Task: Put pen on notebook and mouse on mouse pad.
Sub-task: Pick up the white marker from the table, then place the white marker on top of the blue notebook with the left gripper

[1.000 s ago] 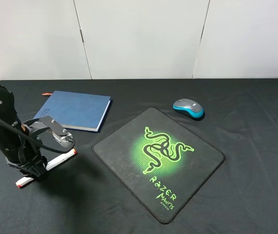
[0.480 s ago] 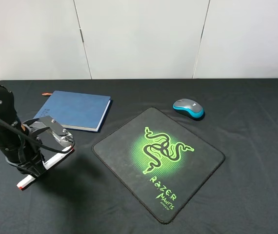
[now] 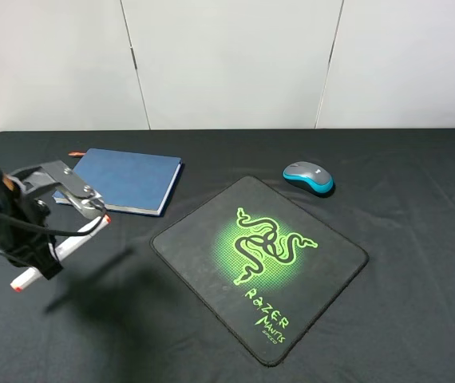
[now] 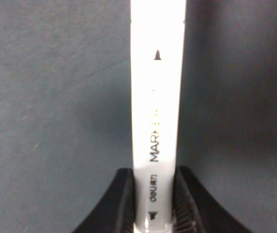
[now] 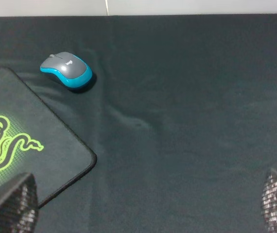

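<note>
My left gripper [image 3: 45,262] is shut on the white pen [image 3: 74,243], which hangs slanted above the black cloth, its shadow below it. The left wrist view shows the pen [image 4: 157,97] clamped between both dark fingers [image 4: 124,204]. The blue notebook [image 3: 124,179] lies just behind and to the right of the pen. At the back right, off the pad's far corner, sits the grey and blue mouse [image 3: 309,177] on the cloth. The black mouse pad [image 3: 323,267] with its green logo lies mid-table. My right gripper [image 5: 143,199] stands open above the cloth, short of the mouse [image 5: 66,69] and beside the mouse pad [image 5: 56,150].
A black cloth [image 3: 419,239] covers the whole table, and white wall panels [image 3: 227,64] stand behind its far edge. The right arm does not show in the exterior high view.
My left gripper has lifted the pen off the cloth and carried it straight up. The mouse, pad and notebook have not moved.
</note>
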`<state>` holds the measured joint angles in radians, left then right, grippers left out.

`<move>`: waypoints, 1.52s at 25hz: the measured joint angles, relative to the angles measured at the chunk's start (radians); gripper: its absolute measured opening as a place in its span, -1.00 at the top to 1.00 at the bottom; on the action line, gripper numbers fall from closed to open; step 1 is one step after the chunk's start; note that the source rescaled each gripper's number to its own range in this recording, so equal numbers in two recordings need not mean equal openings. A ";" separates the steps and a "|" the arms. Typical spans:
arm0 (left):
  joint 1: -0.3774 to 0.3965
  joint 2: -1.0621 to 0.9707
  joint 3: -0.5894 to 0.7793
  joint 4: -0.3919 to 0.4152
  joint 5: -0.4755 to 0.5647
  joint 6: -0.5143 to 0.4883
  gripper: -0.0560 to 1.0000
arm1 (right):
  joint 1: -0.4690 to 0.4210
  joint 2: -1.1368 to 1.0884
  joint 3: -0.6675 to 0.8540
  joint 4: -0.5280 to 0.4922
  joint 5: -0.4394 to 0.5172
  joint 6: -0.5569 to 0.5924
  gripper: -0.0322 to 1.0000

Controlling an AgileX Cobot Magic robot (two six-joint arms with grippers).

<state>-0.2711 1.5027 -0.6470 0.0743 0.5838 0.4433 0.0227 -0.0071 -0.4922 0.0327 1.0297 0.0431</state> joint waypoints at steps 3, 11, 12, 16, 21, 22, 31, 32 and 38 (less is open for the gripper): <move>0.000 -0.051 -0.041 0.006 0.076 0.000 0.89 | 0.000 0.000 0.000 0.000 0.000 0.000 -1.00; 0.000 -0.063 -0.249 0.019 0.264 0.000 0.89 | 0.000 0.000 0.000 0.000 0.000 0.000 -1.00; 0.000 -0.060 -0.272 0.029 0.277 0.000 0.89 | 0.000 0.000 0.000 0.000 0.000 0.000 -1.00; 0.000 0.008 -0.370 0.081 0.377 0.004 0.89 | 0.000 0.000 0.000 0.000 0.000 0.000 -1.00; 0.000 0.158 -0.502 0.102 0.425 0.032 0.89 | 0.000 0.000 0.000 0.000 0.000 0.000 -1.00; 0.000 0.181 -0.536 0.103 0.426 0.041 0.89 | 0.000 0.000 0.000 0.000 0.000 0.000 -1.00; 0.000 0.405 -0.795 0.106 0.426 0.171 0.89 | 0.000 0.000 0.000 0.000 0.000 0.000 -1.00; 0.000 0.432 -0.818 0.106 0.426 0.184 0.89 | 0.000 0.000 0.000 0.000 0.000 0.000 -1.00; 0.000 0.554 -0.908 0.106 0.407 0.273 0.89 | 0.000 0.000 0.000 0.000 0.000 0.000 -1.00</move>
<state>-0.2711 2.0563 -1.5547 0.1805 0.9906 0.7165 0.0227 -0.0071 -0.4922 0.0327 1.0297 0.0431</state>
